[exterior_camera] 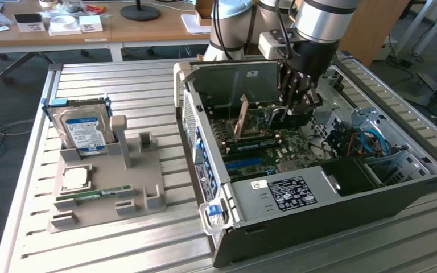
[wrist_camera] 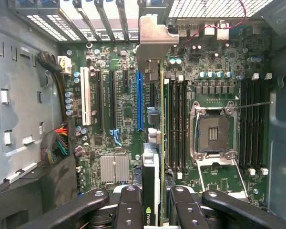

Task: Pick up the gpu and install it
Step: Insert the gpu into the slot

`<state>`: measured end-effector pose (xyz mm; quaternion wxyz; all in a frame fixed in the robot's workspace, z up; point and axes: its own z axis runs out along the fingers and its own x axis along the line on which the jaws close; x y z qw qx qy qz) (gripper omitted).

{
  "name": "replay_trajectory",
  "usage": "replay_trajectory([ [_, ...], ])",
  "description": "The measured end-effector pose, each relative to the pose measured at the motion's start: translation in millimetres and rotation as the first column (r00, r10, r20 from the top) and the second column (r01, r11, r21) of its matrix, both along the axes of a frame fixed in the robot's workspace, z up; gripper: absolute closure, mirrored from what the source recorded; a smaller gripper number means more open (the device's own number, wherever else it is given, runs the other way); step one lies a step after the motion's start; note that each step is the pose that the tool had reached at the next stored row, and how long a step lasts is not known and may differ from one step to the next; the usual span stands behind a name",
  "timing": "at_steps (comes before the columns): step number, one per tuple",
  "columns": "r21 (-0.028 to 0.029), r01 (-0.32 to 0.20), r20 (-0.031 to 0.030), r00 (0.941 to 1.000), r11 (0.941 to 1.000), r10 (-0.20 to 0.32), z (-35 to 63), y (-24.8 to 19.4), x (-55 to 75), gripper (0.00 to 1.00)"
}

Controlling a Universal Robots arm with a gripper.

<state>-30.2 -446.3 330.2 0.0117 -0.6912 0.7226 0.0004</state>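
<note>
Gpu (wrist_camera: pixel 151 171): stood edge-on inside the open computer case (exterior_camera: pixel 317 216), over the motherboard (wrist_camera: pixel 219 181), between the blue slot (wrist_camera: pixel 139 100) and the memory slots (wrist_camera: pixel 176 124).
Pincer (wrist_camera: pixel 151 212): clamped on the gpu, a finger (wrist_camera: pixel 128 210) on each side.
Worktop (exterior_camera: pixel 112 250): carried the case.
</note>
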Motion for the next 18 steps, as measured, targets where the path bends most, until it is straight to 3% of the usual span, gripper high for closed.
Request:
replay_trajectory([
  [18,0.0002,0.0,0.0,1.0,1.0,0.0,-7.5,-1.9,-3.9,0.73],
])
